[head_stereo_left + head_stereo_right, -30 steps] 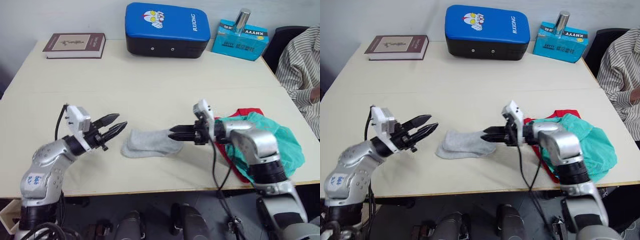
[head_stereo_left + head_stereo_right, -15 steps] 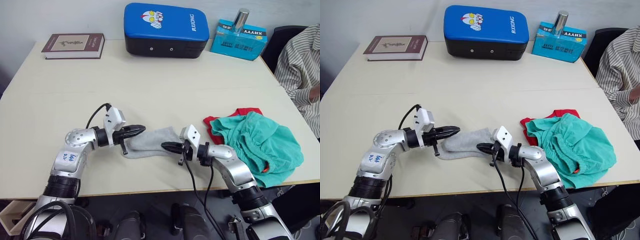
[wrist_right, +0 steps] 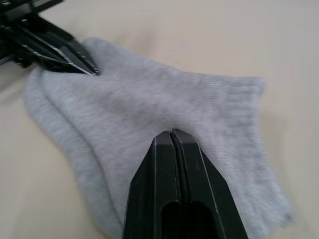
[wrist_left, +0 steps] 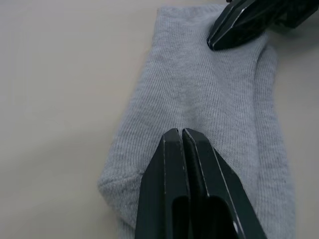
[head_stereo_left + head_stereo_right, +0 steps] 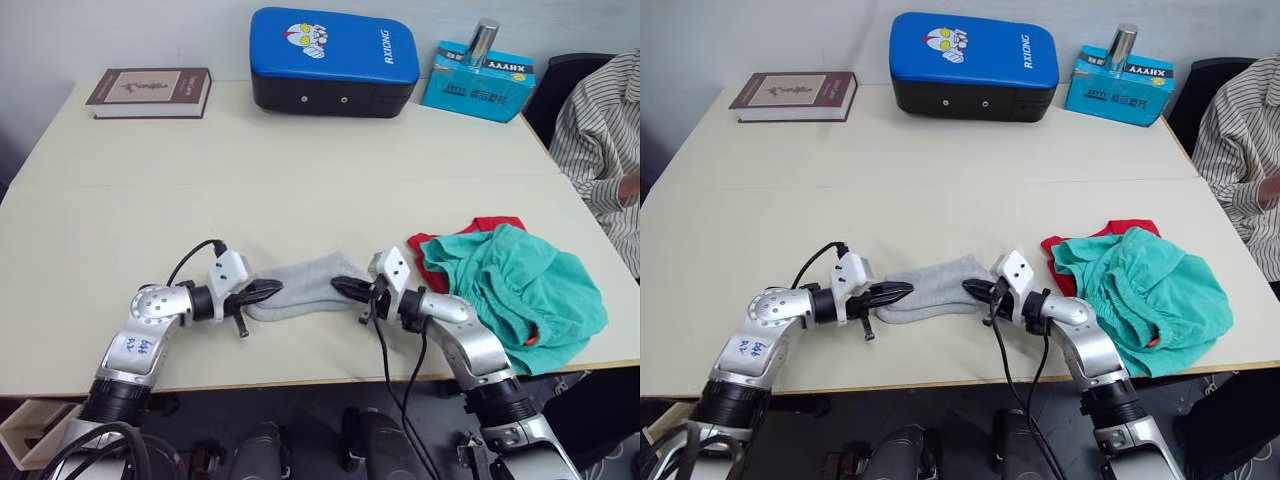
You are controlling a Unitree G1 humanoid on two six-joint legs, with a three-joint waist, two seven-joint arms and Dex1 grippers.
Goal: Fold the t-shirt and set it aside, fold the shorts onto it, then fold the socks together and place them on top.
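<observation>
Left eye view puts your left claw (image 5: 268, 290) and right claw (image 5: 343, 287) at opposite ends of the socks (image 5: 303, 285), which lie stacked near the front edge of the table (image 5: 300, 180). Both wrist views show each pair of black fingers pressed together with the tips down on the grey knit; whether any cloth is caught between them, you cannot tell. The shorts (image 5: 520, 285) sit in a loose heap just right of the socks, with the t-shirt (image 5: 487, 225) under them, red showing at the edges.

Watch the stack: if a tip has only the upper sock, your lift will likely peel it off and leave the lower one behind. That heap looks lumpy, so socks dropped on it may slide off toward the table's front edge.

Readable writing: "RXIDNG" or similar on the blue padded case (image 5: 333, 58); the lettering on the teal box (image 5: 478, 82) looks like "XHYYY".
</observation>
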